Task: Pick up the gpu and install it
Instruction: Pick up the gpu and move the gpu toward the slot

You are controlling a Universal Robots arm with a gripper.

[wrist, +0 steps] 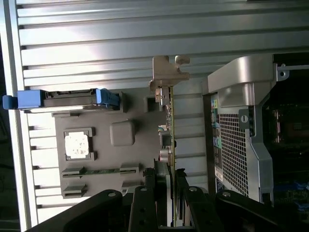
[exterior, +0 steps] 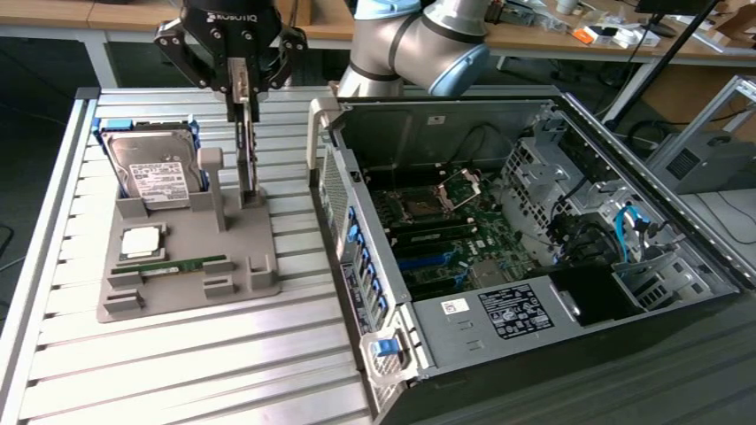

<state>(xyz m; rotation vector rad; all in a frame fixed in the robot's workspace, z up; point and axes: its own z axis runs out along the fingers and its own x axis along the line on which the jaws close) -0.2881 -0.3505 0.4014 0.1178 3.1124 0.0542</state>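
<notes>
The gpu (exterior: 247, 155) stands on edge in a slot of the grey holder (exterior: 254, 266), its lower end still seated at the holder's base. My gripper (exterior: 241, 93) hangs straight above it, and its fingers (exterior: 233, 81) press against the card's upper end from both sides. The wrist view has the gpu (wrist: 169, 121) edge-on, with its metal bracket at the far end. There the gripper (wrist: 170, 186) is shut on the card, one finger (wrist: 157, 191) on each face.
The holder also carries a silver hard drive (exterior: 154, 168), a processor chip (exterior: 142, 241) and a green RAM stick (exterior: 172, 264). The open computer case (exterior: 354, 159) lies at the exterior view's right with its motherboard (exterior: 449, 230) exposed. The slatted metal table (exterior: 177, 363) surrounds both.
</notes>
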